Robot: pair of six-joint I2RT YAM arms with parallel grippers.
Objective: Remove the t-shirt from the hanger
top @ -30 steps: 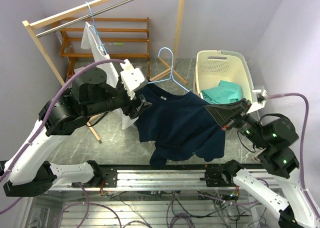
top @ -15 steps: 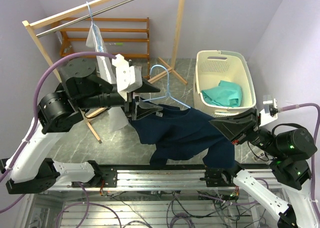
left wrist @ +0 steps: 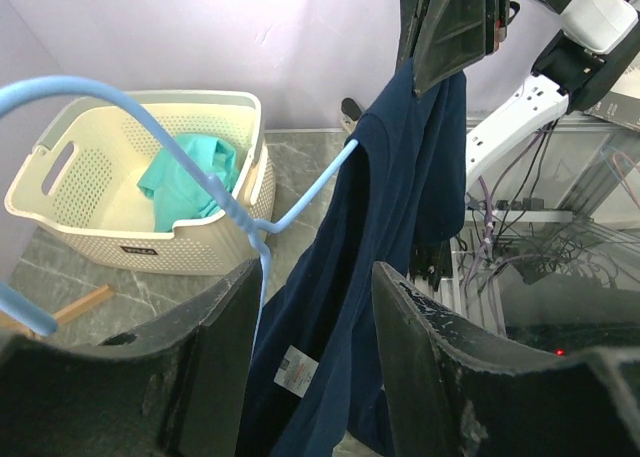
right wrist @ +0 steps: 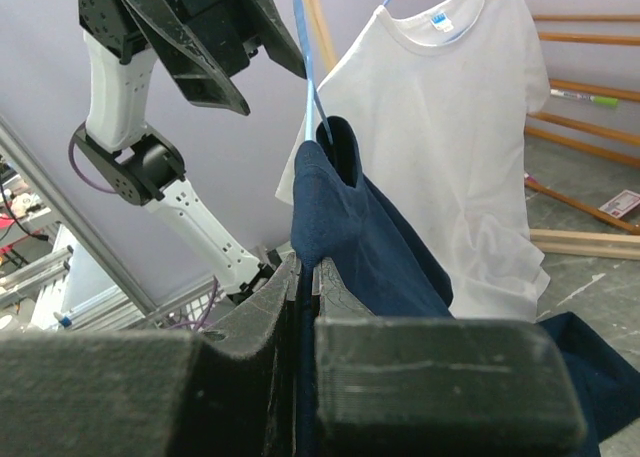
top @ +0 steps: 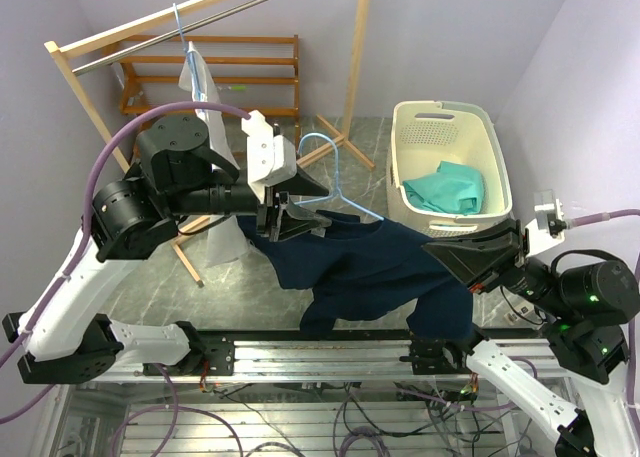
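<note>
L grip (left wrist: 318, 273) apart at hanger (left wrist: 150, 137) | R grip (right wrist: 305, 277) clamped on tee (top: 350, 262) | basket (top: 445, 106), white shirt (right wrist: 450, 127) behind

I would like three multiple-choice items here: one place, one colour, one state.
1. Where is the teal garment? A) in the white basket B) on the rail C) on the floor
2. The hanger is A) red B) light blue C) black
3. The right gripper is A) open B) shut on the navy t-shirt C) shut on the hanger
Key: 1A, it lies inside the basket; 2B, its wire looks light blue; 3B, navy cloth is pinched in it.
</note>
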